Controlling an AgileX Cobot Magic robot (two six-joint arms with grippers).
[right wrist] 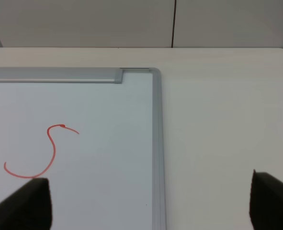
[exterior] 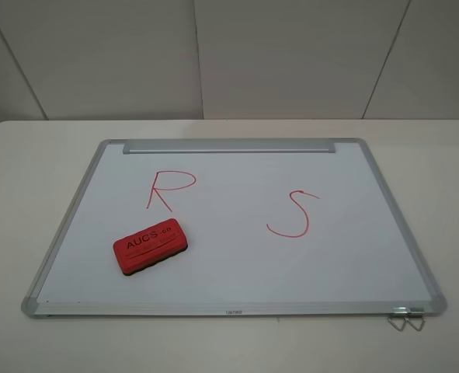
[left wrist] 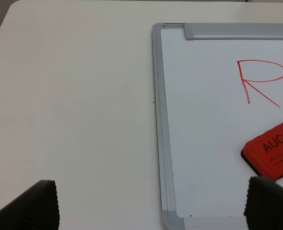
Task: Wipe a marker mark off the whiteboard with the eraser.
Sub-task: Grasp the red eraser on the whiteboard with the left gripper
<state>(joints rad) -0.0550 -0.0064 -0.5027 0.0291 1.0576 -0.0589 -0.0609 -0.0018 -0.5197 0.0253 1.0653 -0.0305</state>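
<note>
The eraser (exterior: 151,245) lay on the whiteboard (exterior: 237,264), just nearer than the red R (exterior: 169,189). The left gripper (left wrist: 155,203) and right gripper (right wrist: 149,201) gaped wide.

One whiteboard (exterior: 237,272), one eraser (exterior: 151,245), one table (exterior: 27,171), two red letters: R (exterior: 169,189) and S (exterior: 295,214).

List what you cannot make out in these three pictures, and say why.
- Left wrist view: the eraser runs off the picture's edge, so its lettering is cut off after "AUCS".
- Exterior high view: the small print under "AUCS" and the label on the near frame of the whiteboard are too small to read.
- Exterior high view: the metal clips are partly hidden under the whiteboard's corner.
</note>
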